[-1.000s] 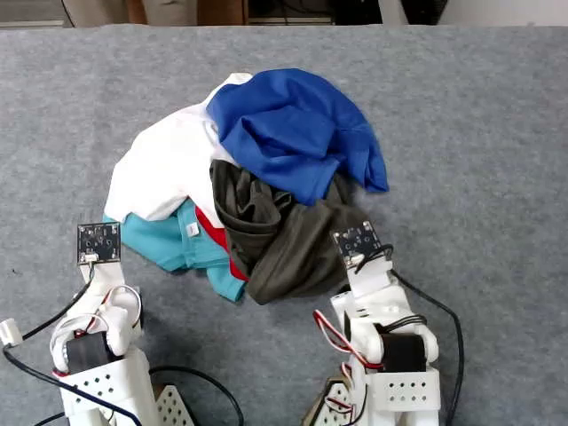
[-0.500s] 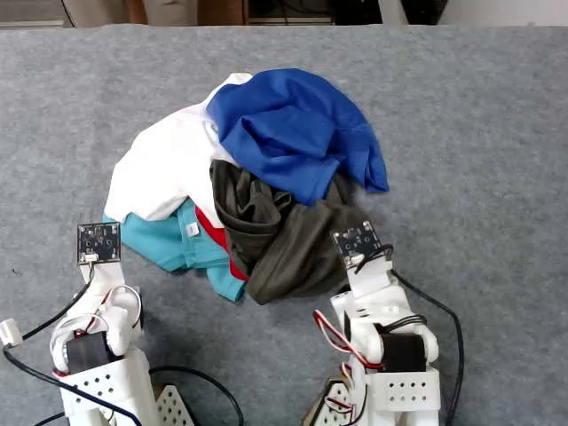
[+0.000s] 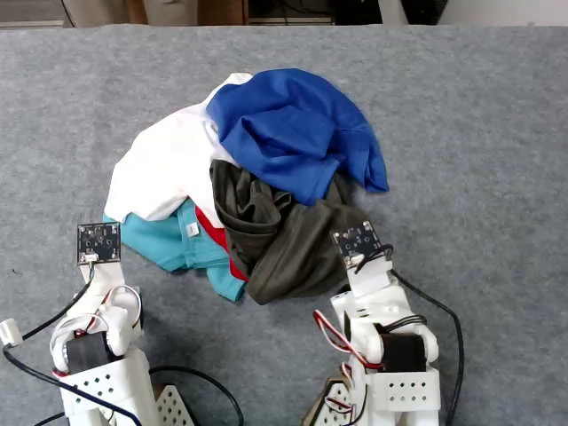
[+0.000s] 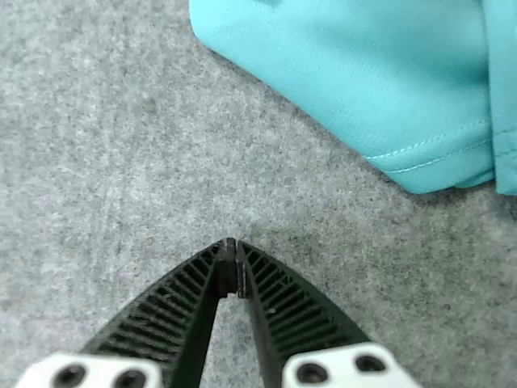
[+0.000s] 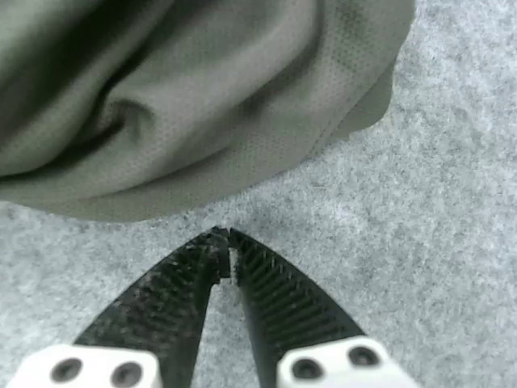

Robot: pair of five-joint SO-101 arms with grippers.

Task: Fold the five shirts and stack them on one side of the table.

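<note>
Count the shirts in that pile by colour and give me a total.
Blue shirt: 1
White shirt: 1
Dark olive shirt: 1
Teal shirt: 1
Red shirt, mostly hidden under the others: 1
Total: 5

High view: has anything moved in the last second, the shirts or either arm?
Nothing visibly changed. The pile of shirts lies as before. Both arms kept still, fingers shut, the left gripper just short of the teal shirt, the right gripper just short of the olive shirt.
</note>
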